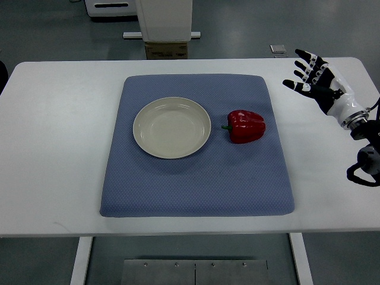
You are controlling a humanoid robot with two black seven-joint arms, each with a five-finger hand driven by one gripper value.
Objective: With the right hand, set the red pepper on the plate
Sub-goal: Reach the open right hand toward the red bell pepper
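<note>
Item: metal bracket (pixel 195 272), bottom centre of the frame, below the table edge; grey, with small fasteners along its top.

Item: table (pixel 53 148), white, spanning the full width of the frame; rounded corners at the upper left and upper right.

Item: mat (pixel 196 184), blue-grey, textured, roughly square, lying flat on the middle of the table.

Item: plate (pixel 146 142), cream, round, shallow; on the mat, centre-left of it, nothing in it.

Item: red pepper (pixel 246 126), glossy, lying on its side on the mat just right of the plate, apart from the rim; short green stem pointing left toward the plate. Nothing touches it.

Item: right hand (pixel 311 78), black and white, upper right of the frame, over the bare table beyond the mat's right edge; arm entering from the right edge. Fingers (pixel 306 59) spread and extended toward the upper left, holding nothing. Well apart from the pepper.

Item: small grey square object (pixel 277 48), on the floor past the far table edge, upper right.

Item: white machine base (pixel 164 21) with a cardboard box (pixel 166 50) beneath it, top centre, behind the table.
</note>
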